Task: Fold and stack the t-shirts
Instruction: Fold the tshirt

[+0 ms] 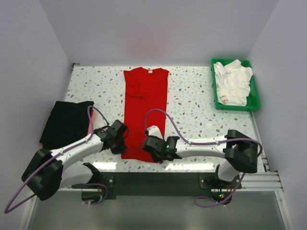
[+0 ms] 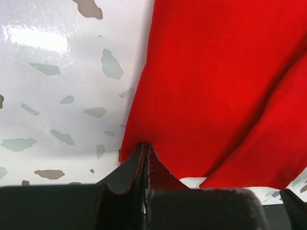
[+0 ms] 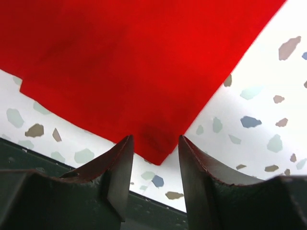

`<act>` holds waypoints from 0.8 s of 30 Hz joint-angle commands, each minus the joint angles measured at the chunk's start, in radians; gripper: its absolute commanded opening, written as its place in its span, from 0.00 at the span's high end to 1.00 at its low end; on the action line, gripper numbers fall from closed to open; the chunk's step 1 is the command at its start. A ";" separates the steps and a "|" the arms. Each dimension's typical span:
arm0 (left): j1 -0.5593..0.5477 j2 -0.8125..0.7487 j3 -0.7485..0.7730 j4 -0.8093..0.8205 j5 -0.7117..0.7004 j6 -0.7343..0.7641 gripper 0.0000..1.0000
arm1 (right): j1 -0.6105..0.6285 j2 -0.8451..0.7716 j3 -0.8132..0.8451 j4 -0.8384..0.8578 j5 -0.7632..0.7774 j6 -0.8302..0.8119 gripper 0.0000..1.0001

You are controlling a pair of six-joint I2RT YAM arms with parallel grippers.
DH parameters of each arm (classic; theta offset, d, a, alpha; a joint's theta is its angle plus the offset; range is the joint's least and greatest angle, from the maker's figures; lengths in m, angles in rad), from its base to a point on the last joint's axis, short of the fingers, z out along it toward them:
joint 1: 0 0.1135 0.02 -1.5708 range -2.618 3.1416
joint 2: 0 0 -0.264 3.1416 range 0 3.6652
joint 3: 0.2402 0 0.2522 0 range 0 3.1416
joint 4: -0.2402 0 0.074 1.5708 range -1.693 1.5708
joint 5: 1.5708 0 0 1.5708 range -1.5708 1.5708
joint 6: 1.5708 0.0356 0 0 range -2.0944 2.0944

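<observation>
Two grippers meet at the near hem of one shirt; parts are listed near to far.

(a) Left gripper [image 1: 121,138], wrist view [image 2: 145,149]: jaws fully closed and pinching the near-left edge of the red t-shirt [image 1: 145,108]. The cloth rises to a small peak at the tips.

(b) Right gripper [image 1: 157,152], wrist view [image 3: 154,139]: jaws apart, w/ the near-right hem corner lying between them. The fingers [image 3: 122,158] are not pressing the cloth, and contact w/ the table cannot be told.

(c) Red t-shirt: lies flat at centre of the speckled table [image 1: 192,103], folded lengthwise into a narrow strip w/ the collar at the far end. Its hem lies just inside the table's near edge. The white neck label [image 1: 150,71] is too small to read.

(d) Black t-shirt [image 1: 66,123]: a folded block at the table's left edge, just beside the left arm and well apart from the red strip.

(e) Open room: bare tabletop on both sides of the red strip, wider on the right, approx. up to the tray.

(f) Green tray [image 1: 254,98]: at the far-right corner, holding crumpled white t-shirts [image 1: 232,81]. The red print [image 1: 223,99] near the tray's front is not legible.
</observation>
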 commanded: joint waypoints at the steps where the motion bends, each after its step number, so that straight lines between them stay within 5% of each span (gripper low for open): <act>1: -0.005 -0.014 -0.005 0.016 0.004 -0.005 1.00 | 0.004 0.054 0.045 0.036 0.038 -0.019 0.53; 7: -0.006 -0.006 -0.008 0.013 0.004 -0.005 1.00 | 0.004 0.094 0.042 0.063 0.032 -0.022 0.54; 15: -0.005 0.000 -0.005 -0.002 -0.006 -0.011 1.00 | 0.004 0.065 0.004 0.033 0.042 0.010 0.77; 24: -0.006 0.006 -0.007 -0.010 -0.006 -0.014 1.00 | 0.004 -0.007 -0.035 -0.016 0.058 0.042 0.89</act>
